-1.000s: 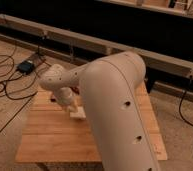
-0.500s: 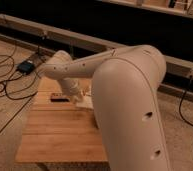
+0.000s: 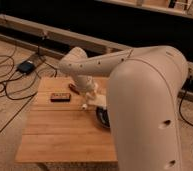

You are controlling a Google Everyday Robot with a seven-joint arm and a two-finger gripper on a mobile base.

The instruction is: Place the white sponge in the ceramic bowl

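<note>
Gripper (image 3: 91, 100) is hovering over desk (image 3: 55, 130) centre; grip state and load: you cannot tell | white sponge: not identifiable | ceramic bowl (image 3: 103, 119) is lying at gripper's 4 o'clock, just beside, half-hidden by arm.

Smooth cream-white arm (image 3: 140, 95) — gripper (image 3: 90, 100) matching

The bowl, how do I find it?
Find the wooden table. Near its right side, just below the gripper, the dark bowl peeks from behind the big white arm. It is round, unlike the flat dark bar further left.
</note>
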